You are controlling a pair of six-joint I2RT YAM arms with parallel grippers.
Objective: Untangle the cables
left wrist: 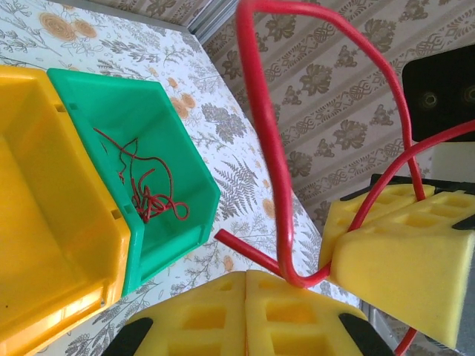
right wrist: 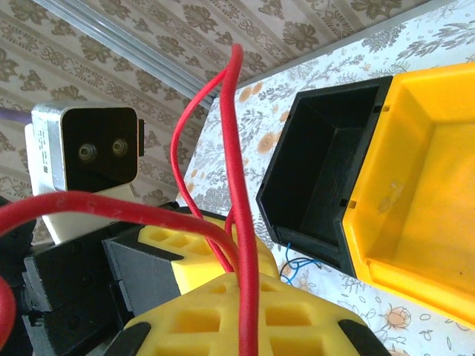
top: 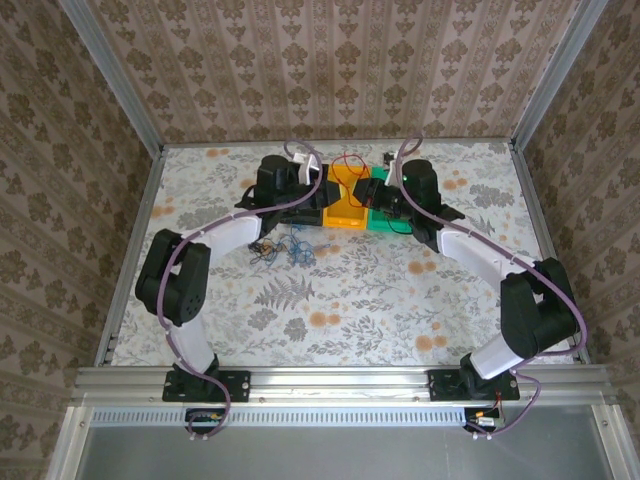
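One red wire (left wrist: 267,148) hangs in a loose arch between both grippers, above the bins at 12 o'clock on the table (top: 400,300). Left gripper (left wrist: 245,297) is shut beside one stretch of it, right gripper (right wrist: 236,276) is clamped on another.

My read: near weightless, limp with a bit of spring, smooth sheath. It will likely slip in the grip if yanked, so pinch near an end and pull slowly.

Thin red strands (left wrist: 148,189) lie in the green bin (left wrist: 111,104), at 3 o'clock of the yellow bin (top: 345,200). Remaining cables (top: 292,248), blue and dark, sit tangled on the table at 7 o'clock of the yellow bin.
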